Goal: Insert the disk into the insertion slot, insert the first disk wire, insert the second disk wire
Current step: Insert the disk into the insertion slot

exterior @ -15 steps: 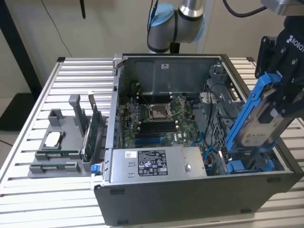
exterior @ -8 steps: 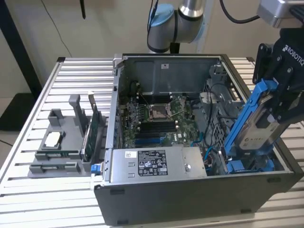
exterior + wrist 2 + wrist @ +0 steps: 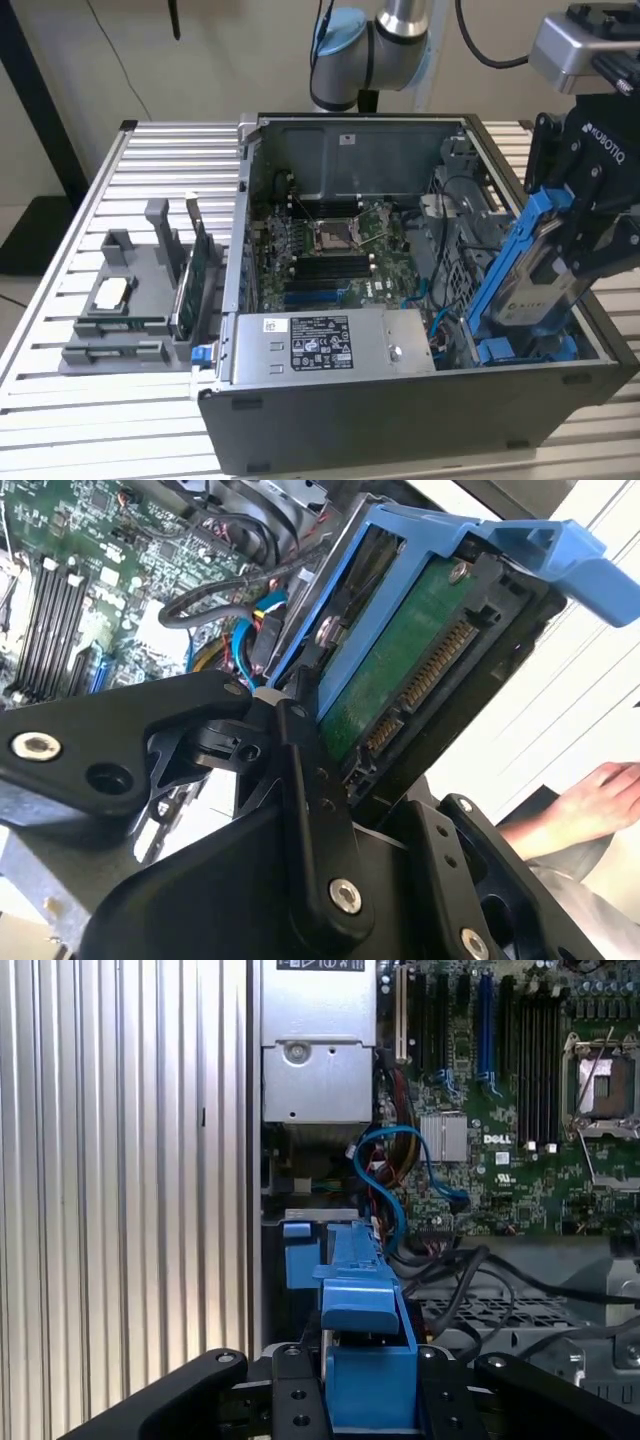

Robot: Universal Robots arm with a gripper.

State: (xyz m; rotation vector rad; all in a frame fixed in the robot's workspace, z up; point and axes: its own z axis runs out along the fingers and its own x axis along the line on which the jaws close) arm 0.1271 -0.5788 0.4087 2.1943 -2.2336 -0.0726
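Observation:
My gripper (image 3: 565, 255) is shut on the disk (image 3: 535, 285), a silver-grey drive in a bright blue carrier. It holds the disk tilted, lower end down, over the drive bay (image 3: 475, 310) at the open computer case's end on the exterior view's right. In the second wrist view the disk (image 3: 400, 670) shows its green circuit side and connector, with a black finger (image 3: 300, 750) pressed on the carrier's edge. In the first wrist view the blue carrier (image 3: 365, 1300) sits between the fingers (image 3: 295, 1400). A blue cable (image 3: 385, 1175) and black cables (image 3: 470, 1270) lie loose beside the bay.
The case's walls (image 3: 400, 420) ring the motherboard (image 3: 330, 250) and grey power-supply box (image 3: 320, 345). A grey fixture with parts (image 3: 130, 300) stands on the slatted table (image 3: 60, 420) at the exterior view's left. A person's hand (image 3: 600, 800) is near the arm.

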